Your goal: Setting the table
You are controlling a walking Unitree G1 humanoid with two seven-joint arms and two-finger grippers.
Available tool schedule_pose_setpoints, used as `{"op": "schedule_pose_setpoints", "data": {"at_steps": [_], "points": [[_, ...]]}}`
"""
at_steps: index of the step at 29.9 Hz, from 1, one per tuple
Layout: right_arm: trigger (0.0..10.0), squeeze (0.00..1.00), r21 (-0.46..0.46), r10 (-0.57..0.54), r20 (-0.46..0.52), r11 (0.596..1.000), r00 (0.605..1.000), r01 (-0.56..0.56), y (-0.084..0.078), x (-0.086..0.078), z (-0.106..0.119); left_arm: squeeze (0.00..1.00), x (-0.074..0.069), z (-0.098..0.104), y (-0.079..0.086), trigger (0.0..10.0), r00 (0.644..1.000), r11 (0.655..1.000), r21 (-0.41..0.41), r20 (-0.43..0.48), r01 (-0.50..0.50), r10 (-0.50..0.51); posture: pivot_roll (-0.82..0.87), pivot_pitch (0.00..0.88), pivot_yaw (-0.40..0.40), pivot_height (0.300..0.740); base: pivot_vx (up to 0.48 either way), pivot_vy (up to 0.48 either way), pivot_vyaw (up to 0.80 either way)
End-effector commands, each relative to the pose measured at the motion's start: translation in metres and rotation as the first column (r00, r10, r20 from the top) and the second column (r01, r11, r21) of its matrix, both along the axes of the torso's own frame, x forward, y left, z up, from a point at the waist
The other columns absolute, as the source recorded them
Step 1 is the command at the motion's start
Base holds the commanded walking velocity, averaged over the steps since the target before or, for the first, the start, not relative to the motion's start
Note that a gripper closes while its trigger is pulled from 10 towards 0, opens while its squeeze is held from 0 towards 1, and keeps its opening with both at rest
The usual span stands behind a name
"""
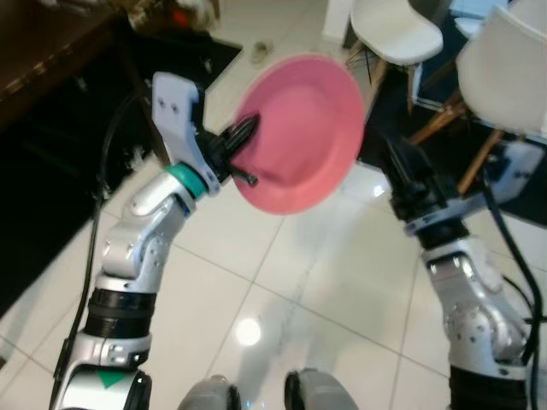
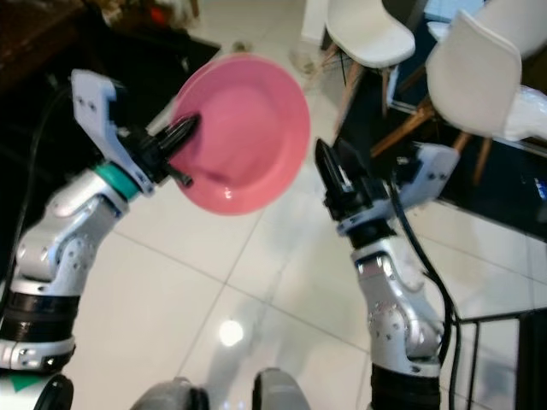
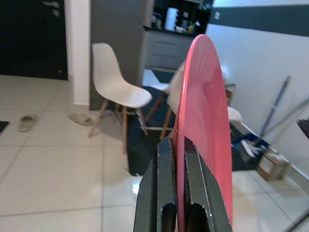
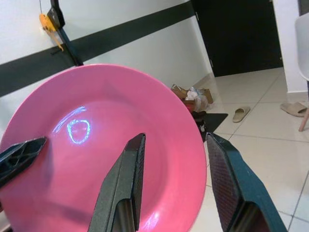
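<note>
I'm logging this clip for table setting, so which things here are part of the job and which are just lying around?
Part of the job:
- pink plate, held on edge
- left gripper, shut on the plate's rim
- right gripper, open beside the plate

Just lying about:
- white chairs
- slippers on the floor
- mop against the wall

Bright indoor light glares off the glossy floor tiles [image 1: 248, 331]; head views look slightly motion-blurred, perhaps.

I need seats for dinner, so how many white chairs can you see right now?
At least 3 in the head views: one white chair straight ahead beyond the pink plate in the left gripper, other white chairs further right. More may stand outside the frame.
</note>
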State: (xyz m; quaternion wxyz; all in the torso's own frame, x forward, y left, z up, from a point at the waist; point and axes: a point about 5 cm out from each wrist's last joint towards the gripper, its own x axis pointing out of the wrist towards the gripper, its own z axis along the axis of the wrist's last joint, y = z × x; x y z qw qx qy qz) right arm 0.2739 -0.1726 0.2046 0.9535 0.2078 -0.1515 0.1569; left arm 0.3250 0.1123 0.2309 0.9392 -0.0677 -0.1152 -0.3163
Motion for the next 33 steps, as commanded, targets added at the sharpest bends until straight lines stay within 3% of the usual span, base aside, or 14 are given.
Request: {"op": "schedule_pose_setpoints", "data": {"at_steps": [1,33], "points": [[10.0,0.00,-0.005,0.005,-0.005,1.000,1.000,-0.005,0.0022,-0.0012,-0.0013,0.00,0.0011,-0.0053,0.0049,10.0,0.999,0.999,0.019,-0.011,-0.032,0.032,-0.03,0.039,0.043,0.740,0.480,0.000,0.00],[10.0,0.00,-0.043,-0.022,-0.003,0.999,1.000,0.022,0.0023,0.0045,-0.0006,0.00,0.0050,-0.0110,0.0104,10.0,0.994,0.994,0.028,-0.010,-0.109,0.110,-0.03,0.021,0.029,0.740,0.480,0.000,0.00]]}}
